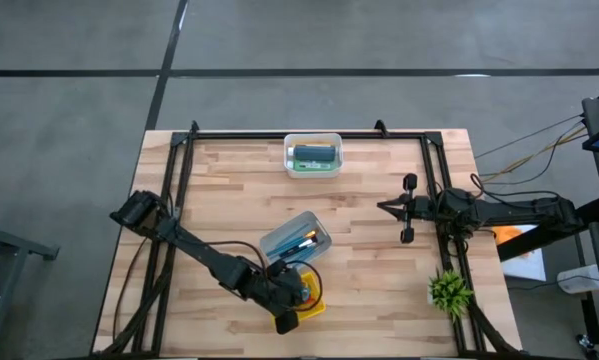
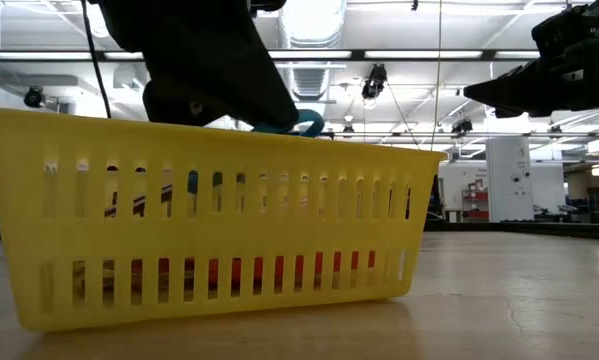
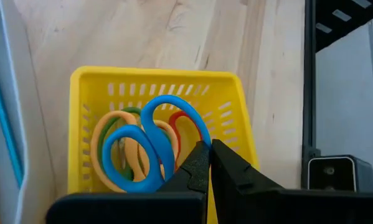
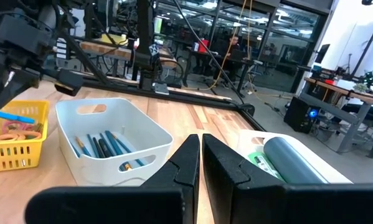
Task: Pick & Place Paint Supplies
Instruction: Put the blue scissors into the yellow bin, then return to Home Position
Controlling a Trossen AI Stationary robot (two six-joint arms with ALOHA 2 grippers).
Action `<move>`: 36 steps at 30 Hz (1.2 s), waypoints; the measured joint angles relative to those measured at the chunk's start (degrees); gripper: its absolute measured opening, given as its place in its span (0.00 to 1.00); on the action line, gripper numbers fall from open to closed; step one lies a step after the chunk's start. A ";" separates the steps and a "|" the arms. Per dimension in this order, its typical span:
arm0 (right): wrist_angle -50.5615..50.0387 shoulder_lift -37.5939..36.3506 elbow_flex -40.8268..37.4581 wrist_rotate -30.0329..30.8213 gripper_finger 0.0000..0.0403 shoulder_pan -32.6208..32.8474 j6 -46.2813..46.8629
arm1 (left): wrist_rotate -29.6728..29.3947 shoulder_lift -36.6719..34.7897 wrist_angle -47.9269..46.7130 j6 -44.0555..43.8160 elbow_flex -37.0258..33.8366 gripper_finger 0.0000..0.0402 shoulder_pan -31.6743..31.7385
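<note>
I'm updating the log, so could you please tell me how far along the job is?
Done: brushes lie in the bin, tubes in the tray. In hand: the left gripper, fingers shut, seems to hold blue scissors over the basket. Left: apparently only those scissors; right gripper waits, shut.

- Light butcher-block wood worktop (image 1: 229, 190) with a black frame around its edges.
- Top centre: a white bin (image 1: 313, 155) holding something teal and roll-shaped.
- Bottom centre: a yellow slotted basket (image 1: 310, 297) full of scissors.
- Just up-left of the basket: a second white bin (image 1: 295, 238), set at an angle, with brushes in it.
- Lower right edge: a green spiky plant (image 1: 449, 291).
</note>
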 joint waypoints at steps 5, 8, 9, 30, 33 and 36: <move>0.06 0.01 0.01 0.02 0.04 -0.01 0.00 | -0.01 0.00 -1.35 -0.02 -0.01 0.01 0.00; 0.04 0.02 0.01 0.02 0.04 -0.01 0.00 | -0.01 0.00 -1.39 -0.02 -0.14 0.01 0.00; 0.06 0.00 0.02 0.02 0.04 -0.02 0.00 | -0.01 0.00 -1.36 -0.02 -0.23 0.01 0.00; 0.04 0.03 0.00 0.02 0.04 -0.02 0.00 | 0.65 -0.02 -0.72 0.70 -0.76 0.08 0.04; 0.05 0.04 0.00 0.02 0.04 -0.02 0.00 | 0.67 -0.02 -0.72 0.70 -0.76 0.14 0.04; 0.04 0.04 0.02 0.02 0.04 -0.02 0.00 | 1.50 -0.02 -0.31 0.70 -0.76 0.18 0.04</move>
